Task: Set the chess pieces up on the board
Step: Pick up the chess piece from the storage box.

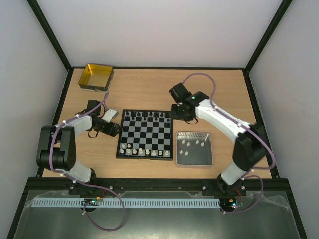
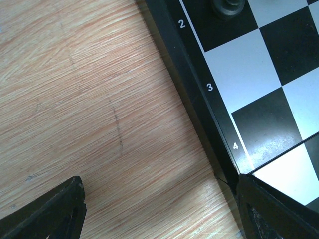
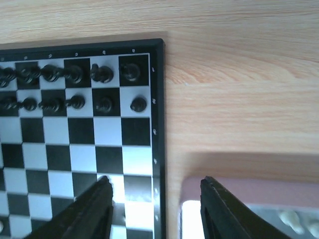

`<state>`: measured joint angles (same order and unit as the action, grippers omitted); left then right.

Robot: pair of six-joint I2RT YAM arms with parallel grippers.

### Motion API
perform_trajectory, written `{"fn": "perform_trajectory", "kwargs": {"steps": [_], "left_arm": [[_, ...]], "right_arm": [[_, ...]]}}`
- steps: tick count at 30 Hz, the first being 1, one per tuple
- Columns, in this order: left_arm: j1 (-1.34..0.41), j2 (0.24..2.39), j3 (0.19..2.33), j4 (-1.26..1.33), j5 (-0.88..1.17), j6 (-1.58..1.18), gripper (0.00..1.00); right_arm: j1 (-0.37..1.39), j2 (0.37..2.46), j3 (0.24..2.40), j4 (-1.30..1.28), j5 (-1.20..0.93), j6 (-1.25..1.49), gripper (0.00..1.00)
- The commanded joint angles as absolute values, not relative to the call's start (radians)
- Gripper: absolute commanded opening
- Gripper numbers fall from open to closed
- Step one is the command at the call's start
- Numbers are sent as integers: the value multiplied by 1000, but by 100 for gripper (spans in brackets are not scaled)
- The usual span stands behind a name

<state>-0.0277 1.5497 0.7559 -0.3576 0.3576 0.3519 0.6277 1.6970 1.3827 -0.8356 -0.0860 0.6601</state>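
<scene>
The small black-and-white chequered chessboard (image 1: 147, 133) sits mid-table. Just beside its right edge, a flat grey metal tray (image 1: 194, 159) holds tiny cream chess pieces (image 1: 198, 142). They lie nearward of the right gripper (image 3: 155, 186), which is half-spread, empty and the closer one. The left gripper (image 2: 159, 179) gapes wide and empty by the board's left border. The tray pieces are perhaps pawns, too small to tell.

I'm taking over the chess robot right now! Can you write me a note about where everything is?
Left gripper: open, empty, beside the board's left edge.
Right gripper: open, empty, above the board's right edge, near the grey tray.
Done: black pieces stand in the two far rows; some white pieces stand at the near end.
Left: loose white pieces lie in the grey tray; set them on the board.
</scene>
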Motion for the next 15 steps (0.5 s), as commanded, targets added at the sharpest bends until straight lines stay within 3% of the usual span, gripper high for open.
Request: {"fn": "perform_trajectory", "kwargs": {"steps": [1, 6, 15], "left_arm": [[-23, 1527, 742, -370, 360, 359, 83], [-22, 1520, 743, -370, 367, 361, 82], [-21, 1494, 734, -367, 374, 369, 81]], "right_arm": [[624, 1519, 1259, -885, -60, 694, 48], [695, 1354, 1048, -870, -25, 724, 44], [859, 1293, 897, -814, 83, 811, 38]]}}
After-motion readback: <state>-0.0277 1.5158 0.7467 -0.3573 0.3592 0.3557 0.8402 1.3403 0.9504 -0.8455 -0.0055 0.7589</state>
